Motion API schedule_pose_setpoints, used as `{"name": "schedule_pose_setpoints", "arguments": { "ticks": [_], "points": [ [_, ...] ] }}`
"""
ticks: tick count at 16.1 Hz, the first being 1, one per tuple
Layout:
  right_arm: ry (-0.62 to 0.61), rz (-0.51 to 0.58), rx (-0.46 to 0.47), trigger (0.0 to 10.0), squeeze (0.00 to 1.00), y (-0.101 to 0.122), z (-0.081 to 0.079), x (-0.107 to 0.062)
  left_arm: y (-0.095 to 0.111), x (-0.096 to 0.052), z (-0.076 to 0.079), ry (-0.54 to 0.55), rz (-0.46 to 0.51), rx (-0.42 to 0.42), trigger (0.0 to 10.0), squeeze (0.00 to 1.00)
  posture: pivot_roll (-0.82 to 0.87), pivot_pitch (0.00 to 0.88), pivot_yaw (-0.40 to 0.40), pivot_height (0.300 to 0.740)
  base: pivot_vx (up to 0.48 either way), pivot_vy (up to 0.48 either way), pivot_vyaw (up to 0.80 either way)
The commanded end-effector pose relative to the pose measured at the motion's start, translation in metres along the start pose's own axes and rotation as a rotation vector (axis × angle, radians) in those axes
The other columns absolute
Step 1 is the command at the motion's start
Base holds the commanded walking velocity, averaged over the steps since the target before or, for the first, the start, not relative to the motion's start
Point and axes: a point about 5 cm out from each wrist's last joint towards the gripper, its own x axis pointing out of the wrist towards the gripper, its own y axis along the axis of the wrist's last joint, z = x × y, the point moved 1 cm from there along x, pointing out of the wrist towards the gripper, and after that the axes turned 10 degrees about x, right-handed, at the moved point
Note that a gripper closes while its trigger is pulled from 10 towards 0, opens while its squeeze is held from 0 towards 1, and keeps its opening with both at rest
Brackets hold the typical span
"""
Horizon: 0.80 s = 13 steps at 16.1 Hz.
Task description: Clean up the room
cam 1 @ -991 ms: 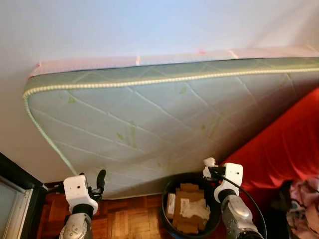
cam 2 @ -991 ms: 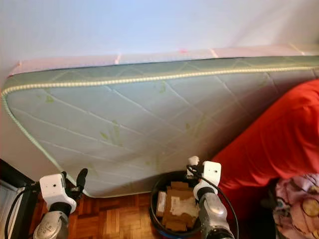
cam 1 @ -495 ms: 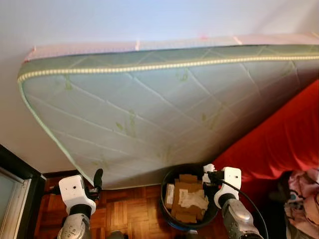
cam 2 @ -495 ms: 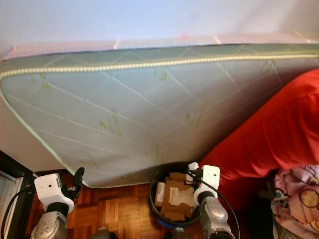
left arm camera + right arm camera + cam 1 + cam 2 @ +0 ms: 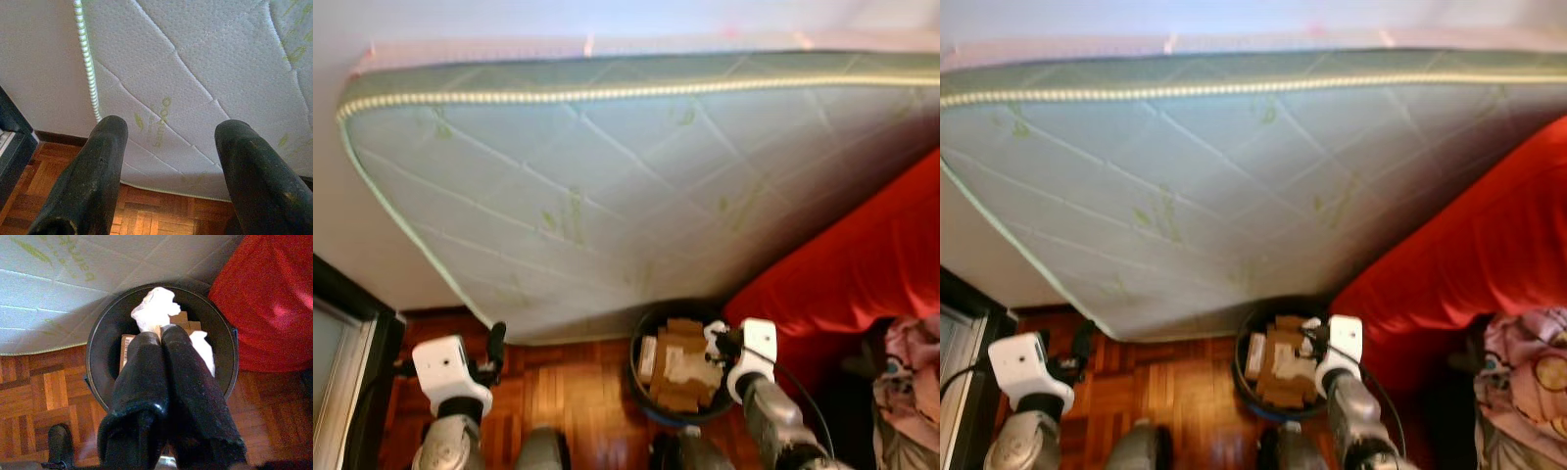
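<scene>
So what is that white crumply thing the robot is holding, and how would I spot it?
Find the big pale mattress leaning on the wall, then the round black bin on the wood floor at its foot. Above the bin, the right gripper pinches a crumpled white wad; the bin's other contents are flat brown cardboard.

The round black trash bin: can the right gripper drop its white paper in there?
Probably yes. The right gripper, shut on the crumpled white paper, sits above the round black trash bin, with nothing between them.
</scene>
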Motion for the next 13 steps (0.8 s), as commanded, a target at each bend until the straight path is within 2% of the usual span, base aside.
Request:
{"name": "schedule_pose_setpoints", "arguments": {
  "ticks": [1, 4, 7, 13],
  "points": [
    [-0.028, -0.038, 0.0, 10.0, 0.0, -0.006, 0.007, -0.002, 0.001, -0.008, 0.003, -0.001, -0.019, -0.018, 10.0, 0.0, 0.17, 0.375, -0.079, 0.67, 0.0, 0.0, 0.0],
    [-0.032, -0.048, -0.032, 10.0, 0.0, 0.001, 0.005, 0.002, 0.01, -0.015, 0.006, -0.004, -0.014, -0.028, 10.0, 0.0, 0.19, 0.431, -0.084, 0.67, 0.0, 0.0, 0.0],
    [-0.006, -0.013, -0.036, 10.0, 0.0, 0.012, -0.005, 0.006, 0.021, -0.025, 0.01, -0.011, -0.016, -0.039, 10.0, 0.0, 0.21, 0.48, -0.085, 0.67, 0.0, 0.0, 0.0],
    [-0.018, -0.037, -0.03, 10.0, 0.0, 0.019, -0.017, 0.012, 0.037, -0.037, 0.01, -0.012, -0.018, -0.042, 10.0, 0.0, 0.25, 0.529, -0.084, 0.67, 0.0, 0.0, 0.0]
  ]
}}
